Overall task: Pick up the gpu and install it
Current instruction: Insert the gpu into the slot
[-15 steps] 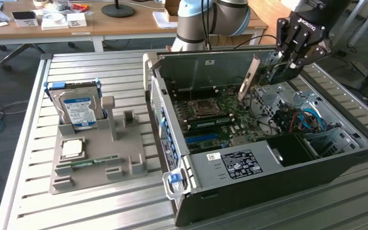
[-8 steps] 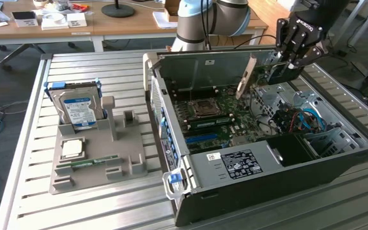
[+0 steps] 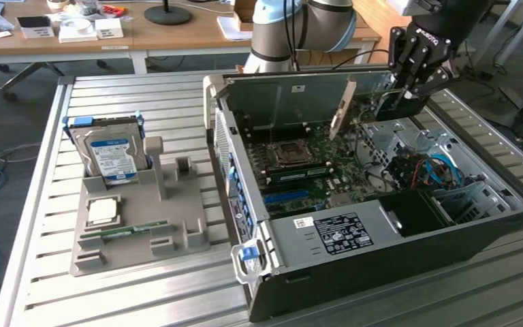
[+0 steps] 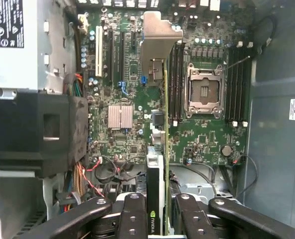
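Note:
My gripper [image 3: 400,102] [image 4: 157,219] is shut on the gpu [image 3: 370,103], holding it above the open computer case [image 3: 479,225]. The card hangs tilted over the green motherboard [image 3: 307,170], apart from it, with its metal end bracket [image 3: 342,112] pointing toward the case's rear wall. In the wrist view the gpu [image 4: 156,164] shows edge-on between the black fingers [image 4: 132,219], and its bracket [image 4: 157,45] reaches out over the motherboard [image 4: 197,134]. The long expansion slots [image 4: 110,55] lie to one side of the card and the CPU socket [image 4: 205,92] to the other.
On the slatted metal table, at the exterior view's left, a grey holder [image 3: 180,231] carries a blue-labelled hard drive [image 3: 112,157], a processor chip [image 3: 103,211] and a RAM stick [image 3: 134,229]. Inside the case sit the power supply [image 3: 334,231], blue cables [image 3: 438,167] and drive bays.

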{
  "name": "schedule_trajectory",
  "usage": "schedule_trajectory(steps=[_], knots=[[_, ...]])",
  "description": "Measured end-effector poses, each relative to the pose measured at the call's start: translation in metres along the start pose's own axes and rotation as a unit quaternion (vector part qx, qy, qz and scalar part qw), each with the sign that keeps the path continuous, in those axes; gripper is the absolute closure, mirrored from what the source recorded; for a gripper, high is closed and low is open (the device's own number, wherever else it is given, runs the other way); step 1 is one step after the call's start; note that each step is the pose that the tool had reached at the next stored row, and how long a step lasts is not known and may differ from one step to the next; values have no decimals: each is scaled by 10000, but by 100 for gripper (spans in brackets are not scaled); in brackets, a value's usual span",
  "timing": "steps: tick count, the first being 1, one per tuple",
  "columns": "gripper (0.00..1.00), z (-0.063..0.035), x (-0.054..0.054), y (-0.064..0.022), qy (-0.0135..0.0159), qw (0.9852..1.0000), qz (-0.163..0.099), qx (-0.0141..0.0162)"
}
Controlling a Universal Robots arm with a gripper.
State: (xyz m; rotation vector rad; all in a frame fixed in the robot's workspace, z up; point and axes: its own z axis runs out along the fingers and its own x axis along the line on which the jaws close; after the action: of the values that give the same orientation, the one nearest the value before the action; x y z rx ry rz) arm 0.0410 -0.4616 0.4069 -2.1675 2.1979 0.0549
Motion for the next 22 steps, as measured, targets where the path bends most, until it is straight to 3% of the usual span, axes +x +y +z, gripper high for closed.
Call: schedule_trajectory(steps=[11,14,16,19,22], knots=[[73,1,1,52,0,10000,33,3],[73,1,1,150,0,10000,33,2],[73,0,3,306,0,10000,33,3],[73,0,3,381,0,10000,33,3],[73,-1,4,397,0,10000,33,2]])
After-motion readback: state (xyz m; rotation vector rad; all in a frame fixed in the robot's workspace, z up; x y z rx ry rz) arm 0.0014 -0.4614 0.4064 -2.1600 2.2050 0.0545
